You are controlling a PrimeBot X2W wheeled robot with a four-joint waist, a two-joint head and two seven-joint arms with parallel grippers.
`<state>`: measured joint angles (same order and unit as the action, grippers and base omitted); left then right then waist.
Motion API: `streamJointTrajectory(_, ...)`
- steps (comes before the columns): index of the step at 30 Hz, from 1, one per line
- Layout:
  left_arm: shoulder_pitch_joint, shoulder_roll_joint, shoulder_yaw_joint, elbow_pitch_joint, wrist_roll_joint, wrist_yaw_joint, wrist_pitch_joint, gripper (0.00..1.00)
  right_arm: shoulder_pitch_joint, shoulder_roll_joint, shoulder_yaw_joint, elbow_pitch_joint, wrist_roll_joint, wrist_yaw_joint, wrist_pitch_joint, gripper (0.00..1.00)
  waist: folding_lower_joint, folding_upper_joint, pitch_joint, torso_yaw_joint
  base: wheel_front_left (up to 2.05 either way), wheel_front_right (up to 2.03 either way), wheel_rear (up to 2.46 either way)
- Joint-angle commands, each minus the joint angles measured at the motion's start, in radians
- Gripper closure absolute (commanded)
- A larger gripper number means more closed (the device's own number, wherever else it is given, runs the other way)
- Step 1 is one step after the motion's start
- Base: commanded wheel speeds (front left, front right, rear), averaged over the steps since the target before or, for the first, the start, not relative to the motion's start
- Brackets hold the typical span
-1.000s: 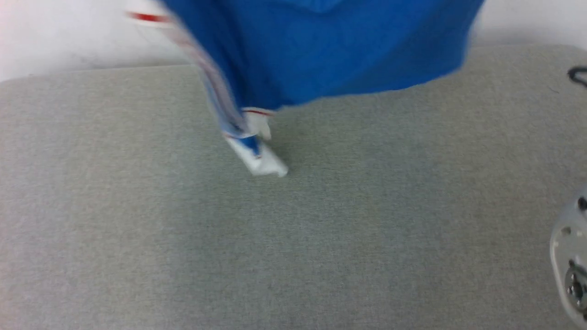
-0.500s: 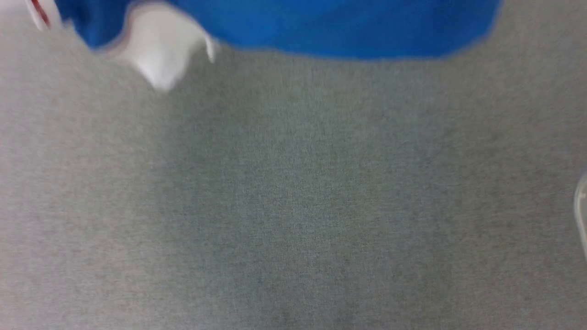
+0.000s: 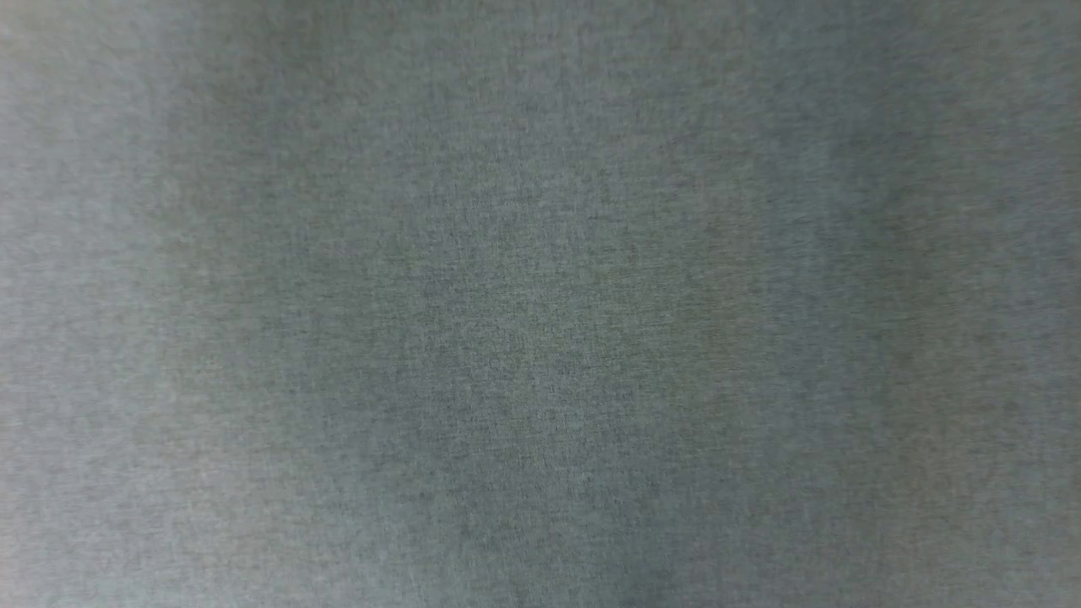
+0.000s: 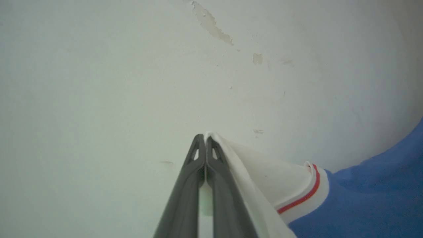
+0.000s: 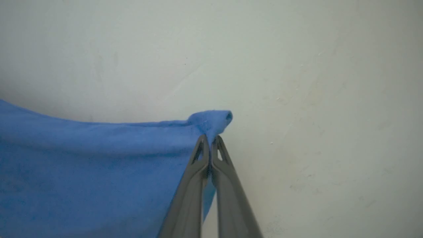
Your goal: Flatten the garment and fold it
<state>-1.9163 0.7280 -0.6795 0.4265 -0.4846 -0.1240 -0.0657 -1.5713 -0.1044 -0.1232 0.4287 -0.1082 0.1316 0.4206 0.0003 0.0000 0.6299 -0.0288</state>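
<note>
Indoor room, type unclear: grey fabric surface (image 3: 540, 304), chipped white wall (image 4: 99, 66).

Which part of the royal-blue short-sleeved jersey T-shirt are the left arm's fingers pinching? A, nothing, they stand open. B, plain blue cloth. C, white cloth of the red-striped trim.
C: in the left wrist view the left arm's fingers are shut on white cloth of the red-striped trim of the royal-blue short-sleeved jersey T-shirt.
</note>
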Motion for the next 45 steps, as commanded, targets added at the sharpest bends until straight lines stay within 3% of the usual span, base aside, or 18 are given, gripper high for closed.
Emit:
streamJointTrajectory(1, 0.005, -0.003, 0.005, 0.006, -0.005, -0.002, -0.017, 1.0, -0.01, -0.009, 0.007, 0.007, -0.01, -0.001, -0.007, 1.0, -0.0003, 0.0, 0.072, 0.01, 0.0, 0.0, 0.0)
streamJointTrajectory(11, 0.151, 0.015, -0.032, -0.065, -0.088, -0.005, -0.119, 1.0, 0.022, -0.043, 0.088, 0.013, 0.033, -0.001, -0.043, 1.0, -0.0003, 0.0, 0.14, 0.027, 0.0, 0.0, 0.0)
streamJointTrajectory(18, 0.355, 0.112, -0.059, -0.255, -0.179, 0.007, -0.118, 1.0, 0.166, -0.113, 0.186, -0.141, 0.227, -0.001, -0.022, 1.0, -0.0003, 0.0, 0.097, 0.044, 0.0, 0.0, 0.0)
streamJointTrajectory(21, 0.487, 0.176, -0.066, -0.374, -0.226, 0.047, -0.099, 1.0, 0.307, -0.148, 0.179, -0.276, 0.307, -0.001, 0.018, 1.0, -0.0003, 0.0, 0.053, 0.052, 0.0, 0.0, 0.0)
streamJointTrajectory(26, 0.733, 0.279, -0.089, -0.581, -0.307, 0.158, -0.081, 1.0, 0.63, -0.192, 0.09, -0.505, 0.399, -0.001, 0.105, 1.0, -0.0003, 0.0, -0.031, 0.068, 0.0, 0.0, 0.0)
streamJointTrajectory(34, 1.127, 0.423, -0.199, -0.832, -0.389, 0.345, -0.099, 1.0, 1.117, -0.173, -0.047, -0.755, 0.472, -0.001, 0.168, 1.0, -0.0003, 0.0, -0.131, 0.069, 0.0, 0.0, 0.0)
streamJointTrajectory(40, 1.374, 0.435, -0.297, -0.865, -0.481, 0.437, -0.143, 1.0, 1.386, -0.164, -0.048, -0.804, 0.544, -0.001, 0.16, 1.0, -0.0003, 0.0, -0.205, 0.071, 0.0, 0.0, 0.0)
streamJointTrajectory(45, 1.531, 0.368, -0.395, -0.819, -0.565, 0.43, -0.149, 1.0, 1.568, -0.196, 0.004, -0.786, 0.586, -0.001, 0.139, 1.0, -0.0003, 0.0, -0.264, 0.074, 0.0, 0.0, 0.0)
